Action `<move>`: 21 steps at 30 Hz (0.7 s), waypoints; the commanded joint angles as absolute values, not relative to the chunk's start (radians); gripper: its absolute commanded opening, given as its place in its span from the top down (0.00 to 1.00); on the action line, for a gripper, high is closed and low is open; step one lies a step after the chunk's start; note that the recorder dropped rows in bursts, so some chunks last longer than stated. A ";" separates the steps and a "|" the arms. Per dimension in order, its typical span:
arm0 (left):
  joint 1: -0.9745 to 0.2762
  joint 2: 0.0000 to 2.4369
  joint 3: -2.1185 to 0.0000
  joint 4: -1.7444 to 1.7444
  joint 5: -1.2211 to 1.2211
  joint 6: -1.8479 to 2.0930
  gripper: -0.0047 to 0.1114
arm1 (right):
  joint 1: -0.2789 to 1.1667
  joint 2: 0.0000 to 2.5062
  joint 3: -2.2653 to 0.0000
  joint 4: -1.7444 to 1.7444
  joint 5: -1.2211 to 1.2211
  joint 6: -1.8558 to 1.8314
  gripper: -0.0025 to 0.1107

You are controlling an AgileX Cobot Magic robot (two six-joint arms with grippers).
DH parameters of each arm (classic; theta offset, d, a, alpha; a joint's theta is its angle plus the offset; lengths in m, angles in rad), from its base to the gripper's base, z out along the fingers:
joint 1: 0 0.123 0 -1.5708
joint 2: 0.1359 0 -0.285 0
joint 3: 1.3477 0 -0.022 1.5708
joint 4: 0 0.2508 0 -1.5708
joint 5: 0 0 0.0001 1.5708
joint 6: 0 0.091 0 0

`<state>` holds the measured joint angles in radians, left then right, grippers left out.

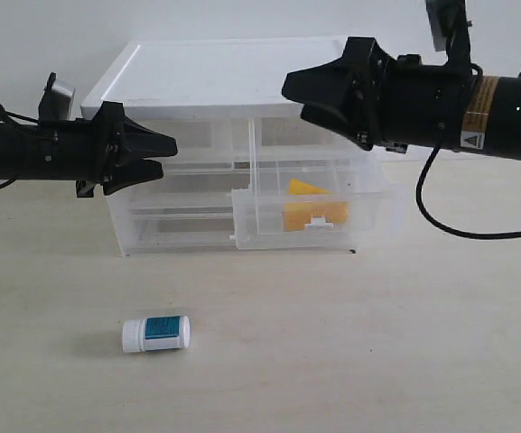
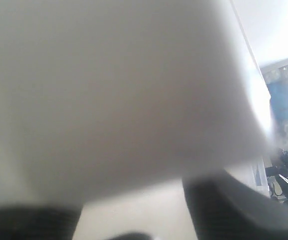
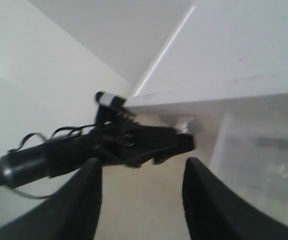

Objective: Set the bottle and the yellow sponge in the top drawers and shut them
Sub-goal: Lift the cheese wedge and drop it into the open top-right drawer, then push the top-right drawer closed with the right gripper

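Found small white teal-labelled pill bottle (image 1: 155,333) lying on bench (image 1: 377,343) before white-topped plastic cabinet (image 1: 215,77), parallel to its front, nearer left hand (image 1: 168,155), parted, empty; right hand (image 1: 293,99) likewise open.

Exterior view: front-on to the cabinet (image 1: 233,72), slightly above. Left wrist view: blurred, close against a white surface (image 2: 109,90). Right wrist view: along the cabinet top toward the left gripper (image 3: 186,144), both shared with the exterior.
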<state>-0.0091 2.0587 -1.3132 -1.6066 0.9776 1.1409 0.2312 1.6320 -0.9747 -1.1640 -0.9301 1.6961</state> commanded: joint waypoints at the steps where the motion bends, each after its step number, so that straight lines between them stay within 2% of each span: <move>1: -0.001 2.067 -1.330 -1.659 0.863 1.166 0.50 | 0.229 1.625 -0.979 -1.387 -1.149 1.790 0.79; 4: -0.001 2.067 -1.330 -1.659 0.865 1.166 0.50 | 0.229 1.625 -0.979 -1.546 -1.221 1.808 0.92; 5: -0.001 2.067 -1.330 -1.657 0.867 1.166 0.50 | 0.229 1.625 -0.979 -1.597 -1.221 1.805 0.93; 8: -0.001 2.067 -1.330 -1.655 0.882 1.166 0.50 | 0.229 1.625 -0.979 -1.744 -1.169 1.838 0.94; 21: -0.001 2.067 -1.330 -1.667 0.885 1.163 0.50 | 0.231 1.627 -0.936 -1.744 -0.668 1.870 0.94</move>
<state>-0.0091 2.0587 -1.3132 -1.6086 0.9854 1.1444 0.2312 1.6320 -0.9358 -1.7497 -0.7863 1.8806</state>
